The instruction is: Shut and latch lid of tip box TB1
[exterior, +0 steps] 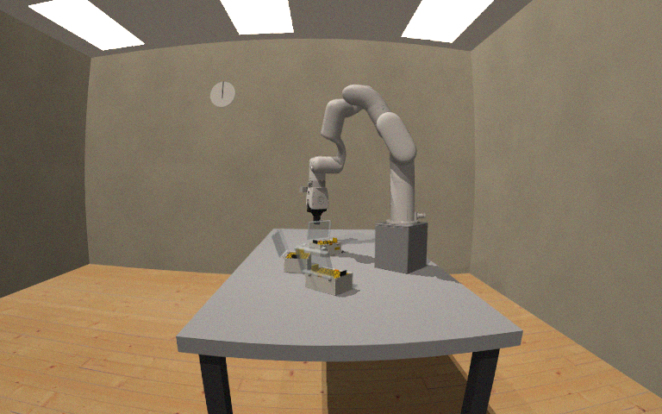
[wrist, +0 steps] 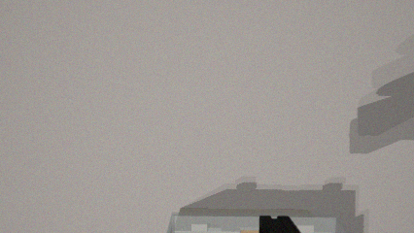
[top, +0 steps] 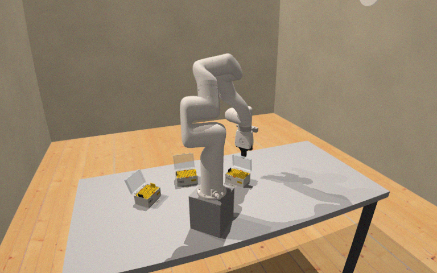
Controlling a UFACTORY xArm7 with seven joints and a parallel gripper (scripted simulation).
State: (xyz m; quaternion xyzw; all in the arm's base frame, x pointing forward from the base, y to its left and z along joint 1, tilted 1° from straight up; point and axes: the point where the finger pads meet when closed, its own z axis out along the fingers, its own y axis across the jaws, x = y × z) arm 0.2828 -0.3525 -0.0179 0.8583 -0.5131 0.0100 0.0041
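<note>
So we see three tip boxes on the grey table [top: 289,193], all with clear lids standing open. We can't read the labels at this size, so which one is TB1 we cannot tell. The gripper [top: 243,153] hangs right over the top edge of the raised lid [top: 242,162] of the box on the right in the top view [top: 237,178] — fingers pinched fully together, nothing between them. Whether the tips touch the lid edge or hover just above it, we cannot tell. In the exterior view the same gripper [exterior: 317,216] sits just above that lid [exterior: 319,229], at the far end of the row. The middle box [top: 186,177] stands just beside the arm's pedestal [top: 200,218]; the third box [top: 147,194] sits well apart to the left, turned at an angle. All three stand flat, yellow tips showing. The wrist view shows mostly table, with the dark fingertips at the bottom edge over the lid's top edge [wrist: 214,225].
</note>
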